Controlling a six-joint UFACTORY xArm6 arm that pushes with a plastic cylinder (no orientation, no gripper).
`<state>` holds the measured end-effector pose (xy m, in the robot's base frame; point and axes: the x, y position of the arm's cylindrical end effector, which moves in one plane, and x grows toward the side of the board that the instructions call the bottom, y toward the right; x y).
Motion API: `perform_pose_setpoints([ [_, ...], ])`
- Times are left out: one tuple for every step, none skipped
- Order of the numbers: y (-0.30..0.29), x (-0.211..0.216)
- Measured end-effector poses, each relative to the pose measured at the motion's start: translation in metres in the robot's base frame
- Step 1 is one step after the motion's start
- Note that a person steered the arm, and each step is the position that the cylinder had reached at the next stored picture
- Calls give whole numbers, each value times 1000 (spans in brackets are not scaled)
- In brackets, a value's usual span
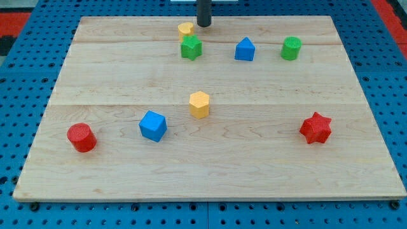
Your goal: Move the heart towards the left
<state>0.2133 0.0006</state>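
The yellow heart (186,28) lies near the view's top edge of the wooden board (114,63), just above a green star (191,48). My tip (203,25) stands just to the heart's right, close to it or touching it; I cannot tell which.
A blue triangular block (245,49) and a green cylinder (291,48) lie to the right in the top row. A yellow hexagon (199,104) sits mid-board, a blue cube (152,125) and red cylinder (81,137) lower left, a red star (315,128) lower right.
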Motion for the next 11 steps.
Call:
perform_pose_setpoints([
  [0,16],
  [0,17],
  [-1,33],
  [-1,34],
  [-2,34],
  [-31,33],
  [-61,33],
  [-84,33],
  [-88,33],
  [-88,29],
  [-88,13],
])
